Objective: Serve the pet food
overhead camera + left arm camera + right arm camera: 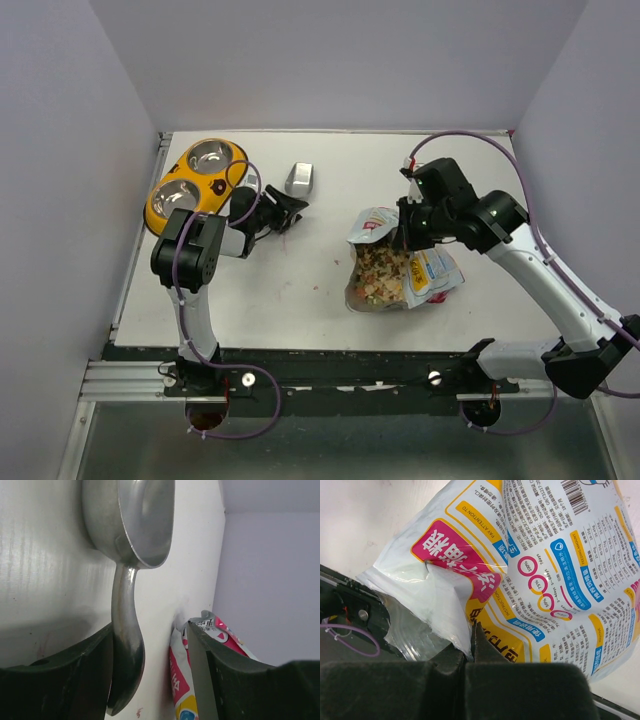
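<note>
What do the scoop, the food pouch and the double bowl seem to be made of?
Scoop: bare metal, probably aluminium or steel; dull silver sheen with soft reflections.
Pouch: thin glossy printed plastic film, perhaps foil-lined; it crinkles and glares.
Double bowl: yellow holder looks plastic, smooth and matte; its two cups look like polished steel, mirror-bright.

My left arm [190, 255] is bent, forearm pointing right; left gripper [287, 212] sits low, jaws apart. My right arm [545, 275] reaches forward and inward toward centre; right gripper [404, 238] is clamped, fingers together on the pouch [545, 555] edge.
</note>
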You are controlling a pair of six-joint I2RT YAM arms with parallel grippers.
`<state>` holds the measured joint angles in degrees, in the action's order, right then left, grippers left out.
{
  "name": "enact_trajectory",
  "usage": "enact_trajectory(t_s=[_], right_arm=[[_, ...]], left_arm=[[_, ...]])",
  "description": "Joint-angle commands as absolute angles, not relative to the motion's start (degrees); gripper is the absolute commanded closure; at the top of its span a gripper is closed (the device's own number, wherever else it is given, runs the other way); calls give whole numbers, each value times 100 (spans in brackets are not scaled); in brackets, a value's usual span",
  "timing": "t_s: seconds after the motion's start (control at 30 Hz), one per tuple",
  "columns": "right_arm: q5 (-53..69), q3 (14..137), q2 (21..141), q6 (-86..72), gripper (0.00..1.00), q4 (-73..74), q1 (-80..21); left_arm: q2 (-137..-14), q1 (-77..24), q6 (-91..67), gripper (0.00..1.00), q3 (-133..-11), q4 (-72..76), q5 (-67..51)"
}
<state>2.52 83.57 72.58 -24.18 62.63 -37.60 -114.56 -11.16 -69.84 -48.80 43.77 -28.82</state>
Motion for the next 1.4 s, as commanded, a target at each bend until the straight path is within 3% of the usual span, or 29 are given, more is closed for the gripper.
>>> enact_trajectory(t_s=[0.0,0.1,0.3,0.37,0.57,0.77,1.1,1.23,1.37], right_arm=[[396,8894,7181,-2610,99,5906,-3797],[343,8947,7181,-2610,99,5950,-3797],[272,9000,7119,-2619,99,6055,-3797],[264,9044,7128,-2619,99,6073,-3797],[53,9220,7251,-2575,99,6179,-3797],[-272,9106,7400,-2260,99,5977,-3797],[-1106,8878,7646,-1934,99,5415,-3806],[-1476,8956,7840,-1811,99,5274,-3797],[-1477,9114,8042,-1784,99,5160,-3806]], left_arm=[[-11619,-1143,-7374,37,-4825,5255,-2215],[-11602,-1125,-7374,37,-4816,5274,-2154],[-11575,-1160,-7374,46,-5044,4809,-1960],[-11540,-1160,-7348,55,-5167,4545,-1890],[-11383,-1169,-6506,99,-5993,2904,-2047],[-9917,-1204,-5468,100,-6003,1216,-2030],[-6403,-2197,-4306,100,-6566,-4030,-1108],[-4960,-2241,-4605,100,-6399,-5078,-1204],[-4167,-2276,-4211,100,-6311,-5834,-2283]])
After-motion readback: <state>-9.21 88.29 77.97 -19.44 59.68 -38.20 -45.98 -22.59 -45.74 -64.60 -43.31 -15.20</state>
